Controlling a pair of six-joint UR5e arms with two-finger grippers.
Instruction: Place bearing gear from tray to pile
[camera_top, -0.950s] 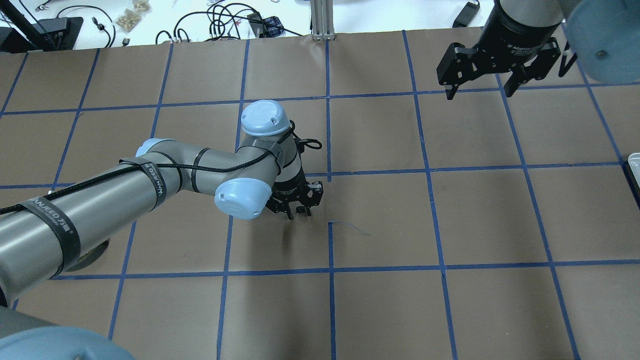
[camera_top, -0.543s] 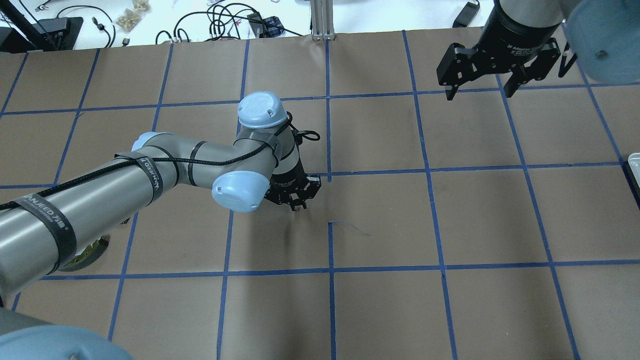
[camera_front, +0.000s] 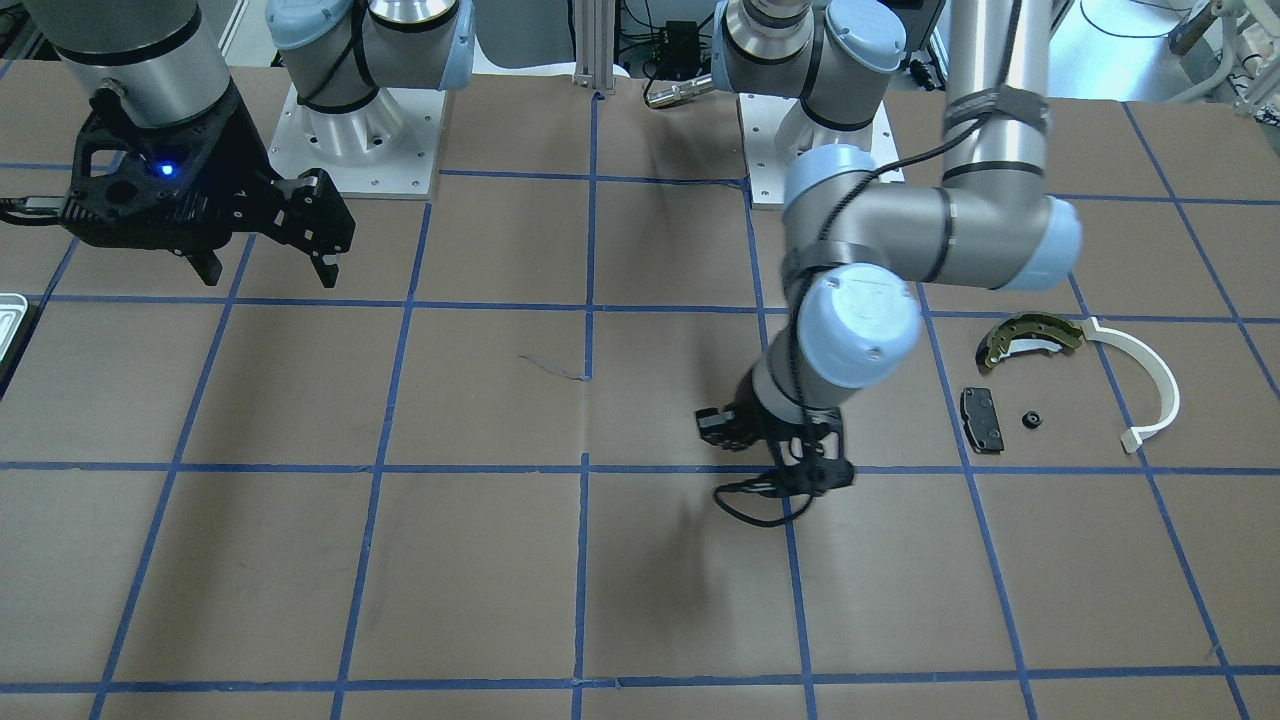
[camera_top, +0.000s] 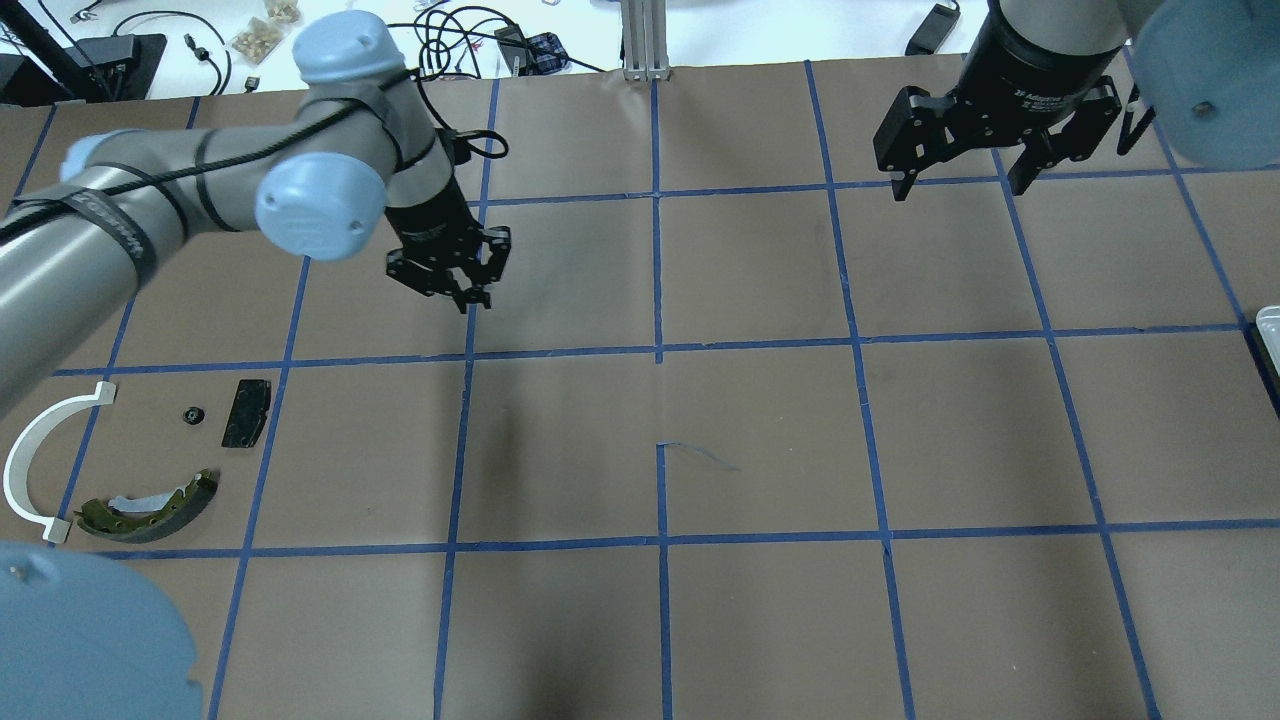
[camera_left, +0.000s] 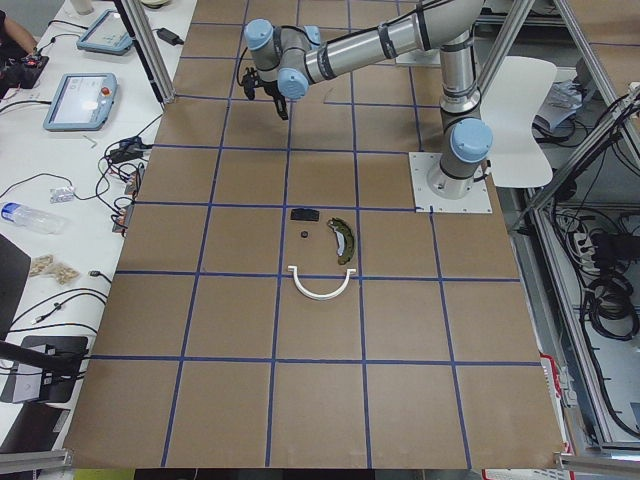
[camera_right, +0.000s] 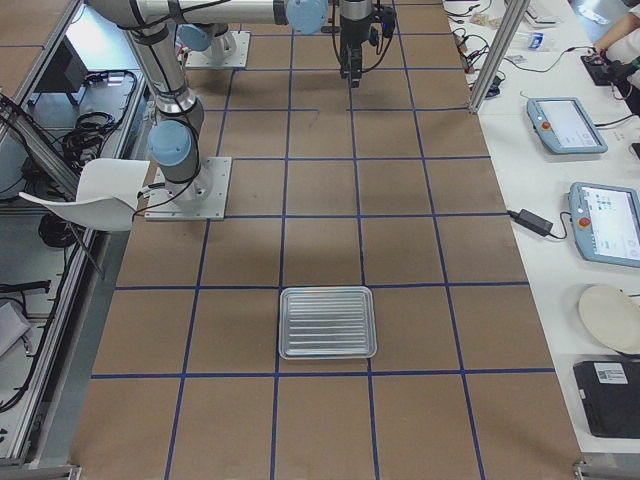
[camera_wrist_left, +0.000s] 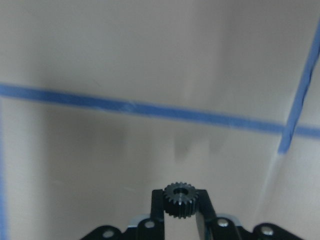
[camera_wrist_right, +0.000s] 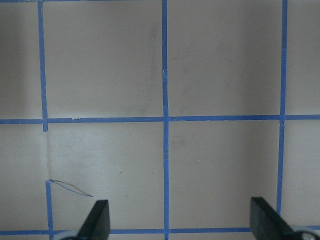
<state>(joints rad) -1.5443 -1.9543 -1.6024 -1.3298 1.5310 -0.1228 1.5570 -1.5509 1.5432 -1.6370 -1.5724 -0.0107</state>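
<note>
I see the small black toothed bearing gear (camera_wrist_left: 180, 199) pinched between the fingertips of the left gripper (camera_top: 462, 288). That gripper hangs in the overhead frame's upper left, well apart from the pile (camera_top: 120, 518) at lower left (olive-gold curved brake shoe (camera_top: 160, 500), white plastic arc (camera_top: 25, 455), black rectangular pad (camera_top: 246, 412)). The right gripper (camera_top: 960, 185) hangs spread wide at upper right, holding nothing; the ribbed silver rectangular tray (camera_right: 328, 322) lies at the right-side view's lower middle.
</note>
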